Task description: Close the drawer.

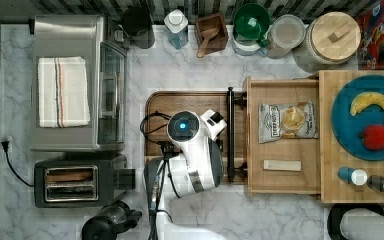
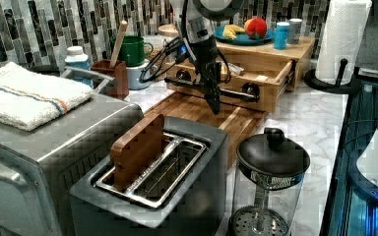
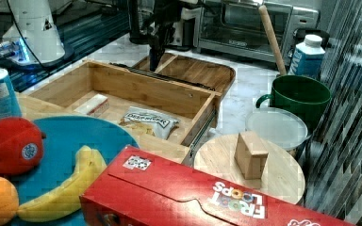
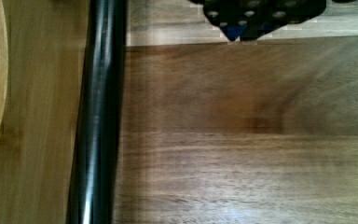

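Light-wood drawer (image 1: 282,95) stands pulled fully open.

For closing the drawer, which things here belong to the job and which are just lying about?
Job:
- drawer, pulled open
- its black bar handle
- gripper, pointing down beside the handle

Lying about:
- chip bag in the drawer
- blue plate of fruit
- brown wooden tray
- toaster
- Froot Loops box

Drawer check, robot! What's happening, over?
Gripper low over the tray, beside the handle. Drawer open, chips inside. Nothing blocking it.
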Controlling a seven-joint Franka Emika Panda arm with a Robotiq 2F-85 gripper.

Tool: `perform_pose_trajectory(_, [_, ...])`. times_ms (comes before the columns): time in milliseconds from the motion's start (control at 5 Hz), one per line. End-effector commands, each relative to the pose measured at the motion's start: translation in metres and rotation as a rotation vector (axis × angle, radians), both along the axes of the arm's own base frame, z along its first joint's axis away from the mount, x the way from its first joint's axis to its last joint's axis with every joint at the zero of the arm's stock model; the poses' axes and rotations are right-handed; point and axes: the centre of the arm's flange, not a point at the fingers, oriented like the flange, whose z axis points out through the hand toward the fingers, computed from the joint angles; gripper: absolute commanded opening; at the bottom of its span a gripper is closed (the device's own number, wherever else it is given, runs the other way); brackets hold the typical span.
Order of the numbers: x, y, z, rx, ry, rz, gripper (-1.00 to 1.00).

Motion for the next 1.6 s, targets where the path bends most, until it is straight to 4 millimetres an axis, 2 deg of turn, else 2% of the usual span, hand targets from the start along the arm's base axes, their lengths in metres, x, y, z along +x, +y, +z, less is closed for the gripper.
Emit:
perform_pose_trajectory(200, [0.031, -0.055, 0.04, 0.014, -0.154, 0.116, -1.0])
perform_pose_trajectory(600, [0.044, -0.089, 0.029, 0.03, -0.187, 0.133, -1.0])
perform_pose_trajectory(800, [0.045, -0.119, 0.03, 0.034, -0.204, 0.126, -1.0])
perform_pose_trajectory(1000, [0.047, -0.163, 0.037, 0.043, -0.196, 0.123, -1.0])
perform_pose_trajectory(1400, [0.024, -0.247, 0.043, 0.028, -0.214, 0.088, -1.0])
perform_pose_trajectory(1600, [0.013, -0.283, 0.048, 0.021, -0.206, 0.017, -1.0])
